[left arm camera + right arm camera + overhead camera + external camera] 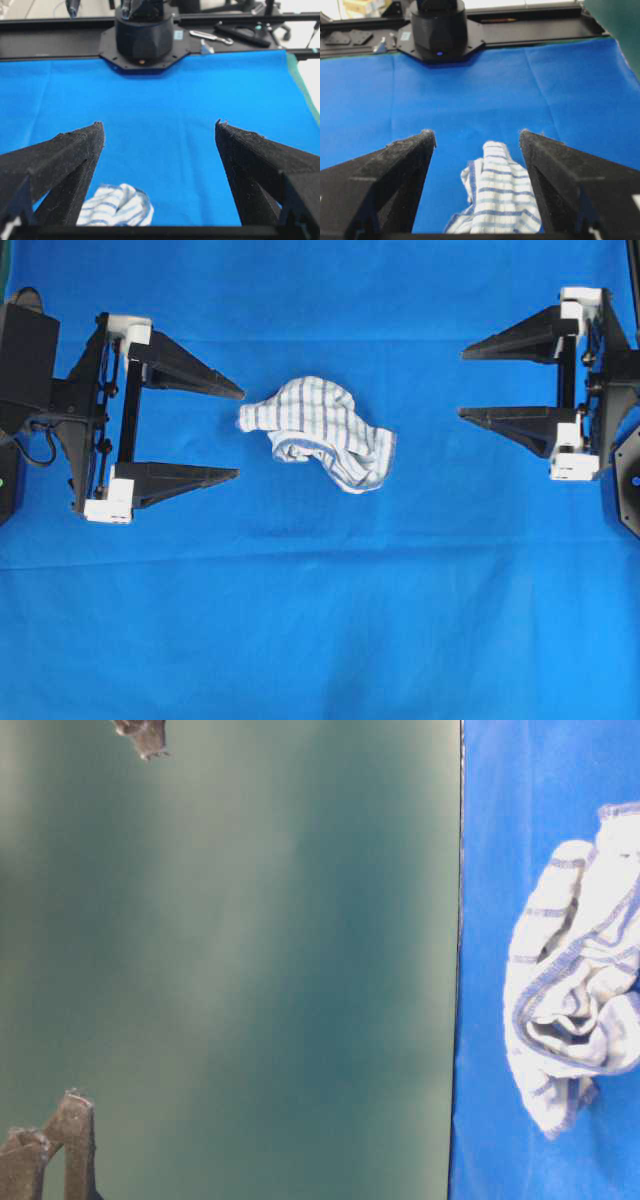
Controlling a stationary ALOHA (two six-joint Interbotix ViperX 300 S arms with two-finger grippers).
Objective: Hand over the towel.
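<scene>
Right, here is how it stands, line by line:

Towel: the towel point(318, 432) lies crumpled at the centre of the overhead frame, on the blue table sheet point(320, 620), between the two grippers and touching neither.

Towel axis: its long axis runs on a slant from upper left to lower right in the overhead view; one blunt end points at the left gripper, and the other folded corner trails off toward the lower right.

Towel folds: stripes show clearly on the upper left half, while the lower right half is bunched and rolled over on itself.

Left gripper: the left gripper point(240, 433) sits at the left of the overhead frame, jaws spread wide, holding nothing; its upper fingertip is just beside the towel's left end.

Left wrist view: the towel point(116, 211) peeks in at the bottom, just beside the left-hand finger, with blue sheet filling the gap between the fingers.

Right gripper: the right gripper point(461, 383) sits at the right of the overhead frame, also wide open and empty, well apart from the towel.

Right wrist view: the towel point(495, 197) lies between the two fingers at the bottom of the frame.

Table-level view: the towel point(575, 1010) shows at the right edge, bunched on the sheet.
</scene>
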